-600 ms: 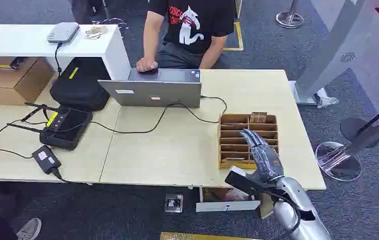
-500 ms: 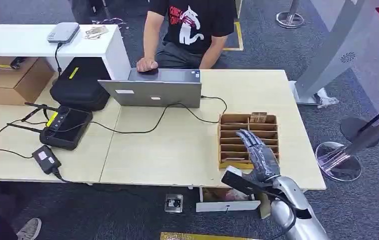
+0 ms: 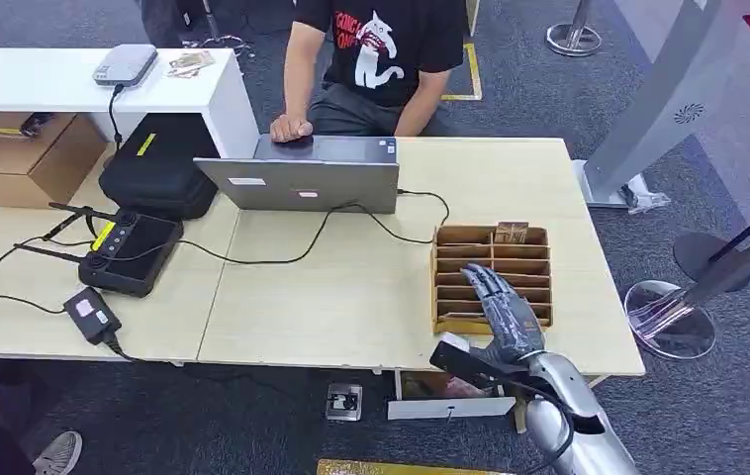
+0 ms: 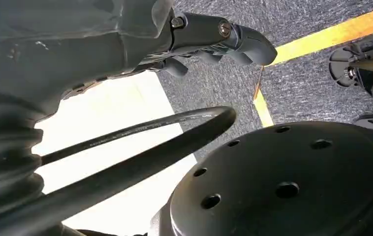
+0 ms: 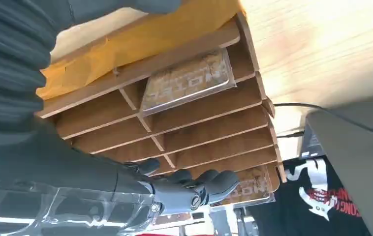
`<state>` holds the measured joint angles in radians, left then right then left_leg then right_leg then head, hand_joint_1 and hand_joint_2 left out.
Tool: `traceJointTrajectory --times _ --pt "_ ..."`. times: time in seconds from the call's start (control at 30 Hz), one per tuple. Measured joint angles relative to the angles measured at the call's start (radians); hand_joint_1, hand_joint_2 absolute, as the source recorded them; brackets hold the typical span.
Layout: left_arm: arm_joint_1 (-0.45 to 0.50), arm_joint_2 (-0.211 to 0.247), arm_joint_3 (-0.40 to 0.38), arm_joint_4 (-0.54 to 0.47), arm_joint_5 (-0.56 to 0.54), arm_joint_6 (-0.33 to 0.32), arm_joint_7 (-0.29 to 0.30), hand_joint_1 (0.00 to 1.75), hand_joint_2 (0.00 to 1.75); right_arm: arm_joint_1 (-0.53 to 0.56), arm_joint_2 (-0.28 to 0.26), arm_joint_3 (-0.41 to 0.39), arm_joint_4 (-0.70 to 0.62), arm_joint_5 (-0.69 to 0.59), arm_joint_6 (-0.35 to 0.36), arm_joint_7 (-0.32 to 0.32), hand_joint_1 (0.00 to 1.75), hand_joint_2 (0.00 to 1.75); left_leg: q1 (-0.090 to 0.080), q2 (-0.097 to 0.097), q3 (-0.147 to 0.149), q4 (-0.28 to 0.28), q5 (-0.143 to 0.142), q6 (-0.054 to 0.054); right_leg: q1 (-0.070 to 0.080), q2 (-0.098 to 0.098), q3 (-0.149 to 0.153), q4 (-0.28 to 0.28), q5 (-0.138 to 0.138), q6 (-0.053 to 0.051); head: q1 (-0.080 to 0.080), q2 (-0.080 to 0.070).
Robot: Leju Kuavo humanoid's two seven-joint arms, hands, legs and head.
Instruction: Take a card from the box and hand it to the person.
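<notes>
Cards point(image 5: 188, 82) sit slotted in box point(image 3: 492, 275); right hand point(image 3: 503, 309) hovers open, empty.

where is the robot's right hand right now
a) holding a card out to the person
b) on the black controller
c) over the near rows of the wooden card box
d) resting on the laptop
c: the right hand hangs over the near compartments of the wooden card box, holding nothing.

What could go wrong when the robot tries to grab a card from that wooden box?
The right hand hovers over the wooden box with nothing held, and the card stands in a narrow slot, so fingers might slip off it. The box sits near the table edge, so a push might shove it off.
</notes>
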<state>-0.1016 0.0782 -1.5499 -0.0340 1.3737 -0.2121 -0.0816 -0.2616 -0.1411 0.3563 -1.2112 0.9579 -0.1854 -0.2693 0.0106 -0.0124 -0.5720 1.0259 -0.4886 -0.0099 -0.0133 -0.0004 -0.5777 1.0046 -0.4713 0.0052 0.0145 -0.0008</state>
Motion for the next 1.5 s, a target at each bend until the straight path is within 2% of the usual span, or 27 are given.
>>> traceJointTrajectory --times 0.07,0.13,0.17,0.2,0.23,0.27,0.3,0.33,0.4,0.43,0.47,0.6,0.77,0.87,0.9,0.97,1.03,1.07,1.2,1.27,1.5 --pt "0.0 0.0 0.0 0.0 -0.002 0.0 0.001 0.0 1.75 0.0 0.001 0.0 0.001 0.003 0.0 0.0 0.24 1.75 0.0 0.0 0.0 0.0 0.0 0.0 0.0 0.0 0.0 0.0 0.0 0.0 0.0 0.0" --pt "-0.001 0.0 0.0 0.0 -0.003 0.0 0.001 0.0 1.75 0.0 0.002 0.0 0.003 0.003 0.0 0.0 0.35 1.75 0.0 0.0 0.0 0.0 0.0 0.0 0.0 0.0 0.0 0.0 0.0 0.0 0.0 0.0" --pt "-0.001 0.0 0.0 0.0 -0.003 0.0 0.001 0.0 1.75 0.0 0.002 0.0 0.003 0.003 0.0 0.001 0.35 1.75 0.0 0.0 0.0 0.0 0.0 0.0 0.0 0.0 0.0 0.0 0.0 0.0 0.0 0.0" --pt "-0.001 0.0 0.0 0.0 -0.003 0.0 0.001 0.0 1.75 0.0 0.003 0.0 0.003 0.003 0.0 0.0 0.7 1.75 0.0 0.0 0.0 0.0 0.0 0.0 0.0 0.0 0.0 0.0 0.0 0.0 0.0 0.0" --pt "-0.001 0.0 0.0 0.0 -0.003 0.0 0.001 0.0 1.75 0.0 0.003 0.0 0.003 0.005 -0.001 0.0 0.94 1.75 0.0 0.0 0.0 0.0 0.0 0.0 0.0 0.0 0.0 0.0 0.0 0.0 0.0 0.0" --pt "-0.001 0.0 0.0 0.0 -0.003 0.0 0.001 0.0 1.75 0.0 0.003 0.0 0.003 0.005 -0.002 0.0 0.94 1.75 0.0 0.0 0.0 0.0 0.0 0.0 0.0 0.0 0.0 0.0 0.0 0.0 0.0 0.0" --pt "-0.001 0.0 0.0 0.0 -0.003 0.0 0.001 0.0 1.75 0.0 0.003 0.0 0.003 0.005 -0.002 0.0 1.29 1.75 0.0 0.0 0.0 0.0 0.0 0.0 0.0 0.0 0.0 0.0 0.0 0.0 0.0 0.0" --pt "-0.001 0.0 0.0 0.0 -0.003 0.0 0.001 0.0 1.75 0.0 0.003 0.0 0.003 0.005 -0.002 0.0 1.45 1.75 0.0 0.0 0.0 0.0 0.0 0.0 0.0 0.0 0.0 0.0 0.0 0.0 0.0 0.0" --pt "-0.001 0.0 0.0 0.0 -0.003 0.001 0.001 0.0 1.75 0.0 0.003 0.0 0.003 0.005 -0.002 -0.001 1.47 1.75 0.0 0.0 0.0 0.0 0.0 0.0 0.0 0.0 0.0 0.0 0.0 0.0 0.0 0.0" --pt "-0.001 0.0 0.0 0.0 -0.002 0.001 0.001 0.0 1.75 0.0 0.004 0.0 0.003 0.005 -0.002 -0.001 1.61 1.75 0.0 0.0 0.0 0.0 0.0 0.0 0.0 0.0 0.0 0.0 0.0 0.0 0.0 0.0" --pt "-0.001 0.0 0.0 0.0 0.0 0.002 0.001 0.0 1.75 0.0 0.005 0.0 0.003 0.005 -0.002 -0.001 1.64 1.75 0.0 0.0 0.0 0.0 0.0 0.0 0.0 0.0 0.0 0.0 0.0 0.0 0.0 0.0" --pt "-0.001 0.0 0.0 0.0 0.002 0.002 0.001 0.0 1.75 0.0 0.007 0.0 0.003 0.016 -0.002 -0.002 1.66 1.75 0.0 0.0 0.0 0.0 0.0 0.0 0.0 0.0 0.0 0.0 0.0 0.0 0.0 0.0" --pt "-0.001 0.0 0.0 0.0 0.005 0.002 0.001 0.0 1.75 -0.002 0.008 0.0 0.01 0.016 -0.003 -0.002 1.55 1.75 0.0 0.0 0.0 0.0 0.0 0.0 0.0 0.0 0.0 0.0 0.0 0.0 0.0 0.0" --pt "-0.001 0.0 0.0 0.0 0.01 0.002 0.001 0.0 1.75 -0.002 0.008 0.0 0.01 0.016 -0.006 -0.002 1.55 1.75 0.0 0.0 0.0 0.0 0.0 0.0 0.0 0.0 0.0 0.0 0.0 0.0 0.0 0.0" --pt "-0.001 0.0 0.0 0.0 0.012 0.002 0.001 0.0 1.75 -0.002 0.008 0.0 0.01 0.016 -0.008 -0.002 1.5 1.75 0.0 0.0 0.0 0.0 0.0 0.0 0.0 0.0 0.0 0.0 0.0 0.0 0.0 0.0" --pt "0.0 0.0 0.0 0.0 0.015 0.002 0.001 0.0 1.75 0.0 0.008 0.0 0.007 0.016 -0.009 -0.002 1.55 1.75 0.0 0.0 0.0 0.0 0.0 0.0 0.0 0.0 0.0 0.0 0.0 0.0 0.0 0.0" --pt "0.0 0.0 0.0 0.0 0.015 0.002 0.001 0.0 1.75 0.002 0.008 0.0 0.002 0.018 -0.01 0.0 1.48 1.75 0.0 0.0 0.0 0.0 0.0 0.0 0.0 0.0 0.0 0.0 0.0 0.0 0.0 0.0" --pt "0.0 0.0 0.0 0.0 0.015 0.002 0.001 0.0 1.75 0.003 0.008 0.0 0.001 0.018 -0.01 0.0 1.57 1.75 0.0 0.0 0.0 0.0 0.0 0.0 0.0 0.0 0.0 0.0 0.0 0.0 0.0 0.0" --pt "0.0 0.0 0.0 0.0 0.008 0.002 0.0 0.0 1.75 0.007 0.008 0.0 -0.008 0.025 -0.03 -0.003 1.52 1.75 0.0 0.0 0.0 0.0 0.0 0.0 0.0 0.0 0.0 0.0 0.0 0.0 0.0 0.0" --pt "0.0 0.0 0.0 0.0 0.004 0.002 -0.001 0.0 1.75 0.008 0.006 -0.002 -0.022 0.023 -0.045 -0.007 1.45 1.75 0.0 0.0 0.0 0.0 0.0 0.0 0.0 0.0 0.0 0.0 0.0 0.0 0.0 0.0" --pt "0.0 0.001 0.0 0.0 0.003 0.002 -0.002 0.0 1.75 -0.016 -0.013 -0.023 -0.117 0.002 -0.064 -0.01 1.41 1.75 0.0 0.0 0.0 0.0 0.0 0.0 0.0 0.0 0.0 0.0 0.0 0.0 0.0 0.0"
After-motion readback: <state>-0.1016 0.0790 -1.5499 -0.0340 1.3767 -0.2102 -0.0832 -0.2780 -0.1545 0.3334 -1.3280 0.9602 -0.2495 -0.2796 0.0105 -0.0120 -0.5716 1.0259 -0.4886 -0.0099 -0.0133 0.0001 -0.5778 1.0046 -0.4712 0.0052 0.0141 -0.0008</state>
